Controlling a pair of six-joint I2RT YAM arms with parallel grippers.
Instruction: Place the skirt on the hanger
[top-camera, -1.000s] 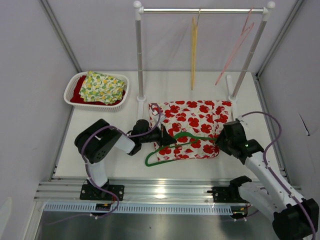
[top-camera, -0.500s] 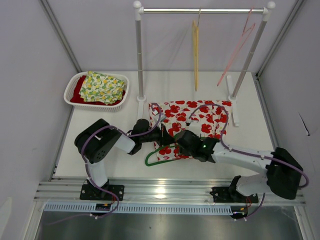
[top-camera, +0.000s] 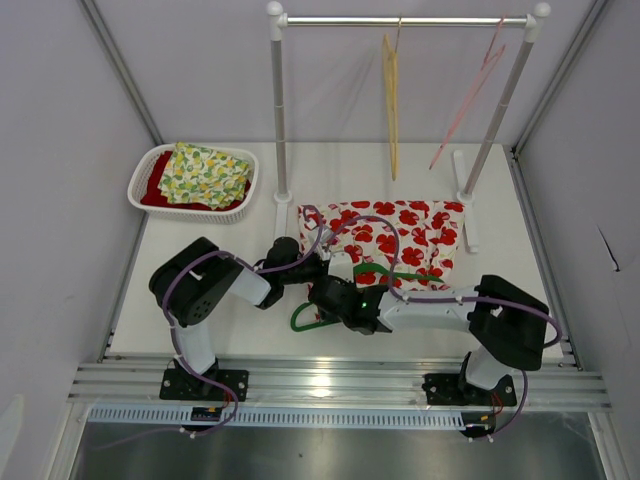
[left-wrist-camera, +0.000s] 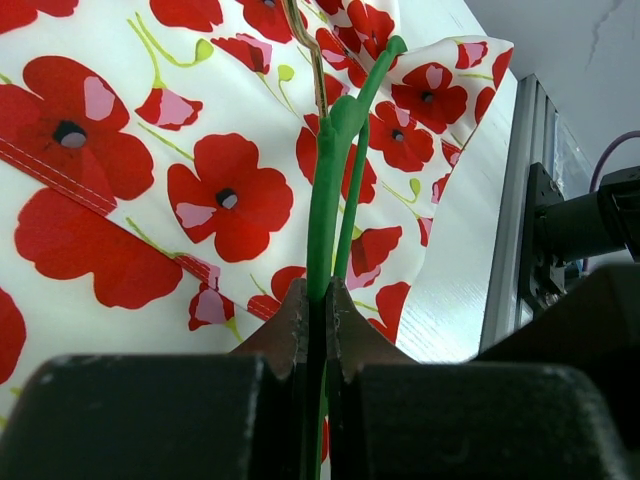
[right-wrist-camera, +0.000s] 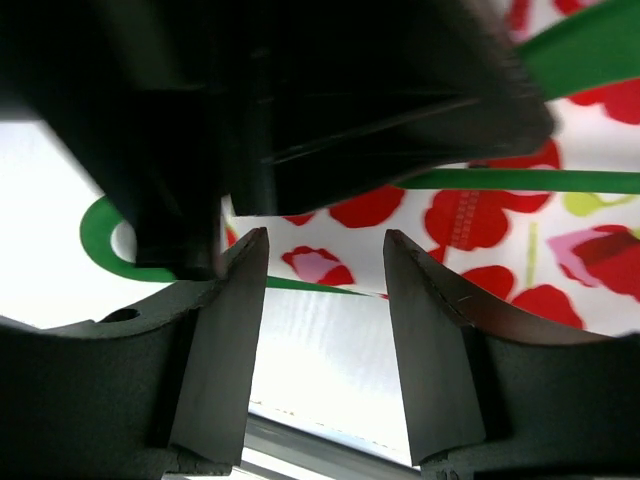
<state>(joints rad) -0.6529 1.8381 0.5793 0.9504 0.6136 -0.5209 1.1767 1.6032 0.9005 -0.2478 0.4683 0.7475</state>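
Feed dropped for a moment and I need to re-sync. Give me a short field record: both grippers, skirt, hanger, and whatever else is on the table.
left gripper: shut on the green hanger
right gripper: open, holding nothing, at the skirt's near edge by the hanger's curved end
skirt: spread flat on the table, red flower print, not yet on the hanger
green hanger: lying on top of the skirt
rack: at the back, carrying a yellow hanger and a pink hanger
basket: back left, folded cloth inside

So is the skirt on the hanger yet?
Not yet. The skirt lies spread on the table, with the hanger on top, pinched by the left gripper.
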